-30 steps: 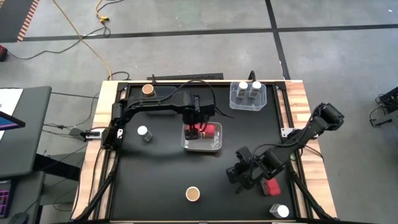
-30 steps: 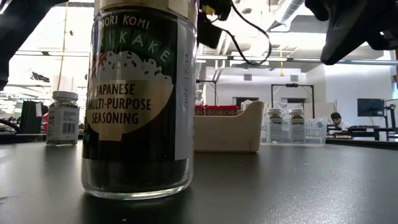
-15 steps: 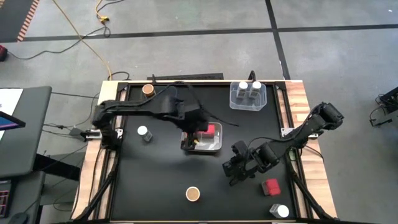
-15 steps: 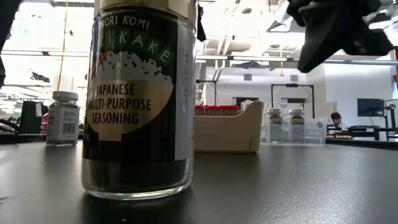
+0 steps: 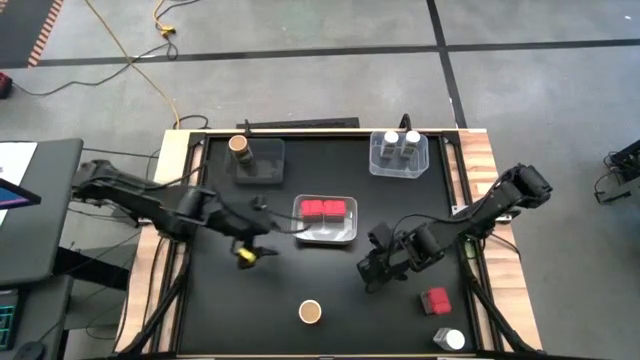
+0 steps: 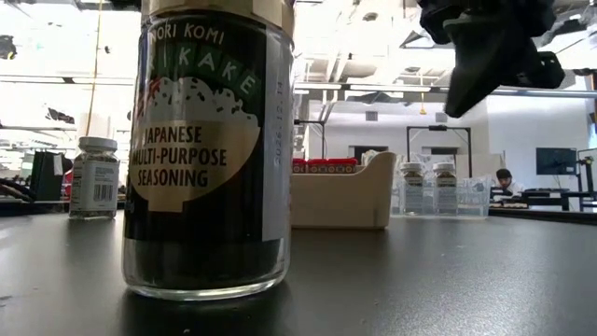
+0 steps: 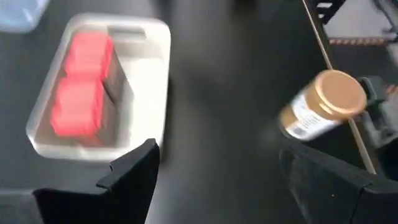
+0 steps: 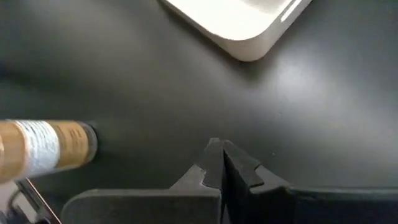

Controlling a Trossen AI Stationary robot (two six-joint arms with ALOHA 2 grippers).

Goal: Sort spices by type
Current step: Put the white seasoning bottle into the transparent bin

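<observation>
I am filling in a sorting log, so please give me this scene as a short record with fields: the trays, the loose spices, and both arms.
centre tray: two red blocks, side by side
back tray: two white-lidded jars
loose at front right: red block, white-lidded jar
loose at front centre: front brown-topped jar
back left: back brown-topped jar
left gripper: jaws open, empty, left of the centre tray
right gripper: jaws shut, empty, raised between the centre tray and the loose red block

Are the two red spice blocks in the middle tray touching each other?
Touching. In the high view the two red blocks lie side by side in the clear tray with no gap showing; the left wrist view shows them pressed together too.
</observation>
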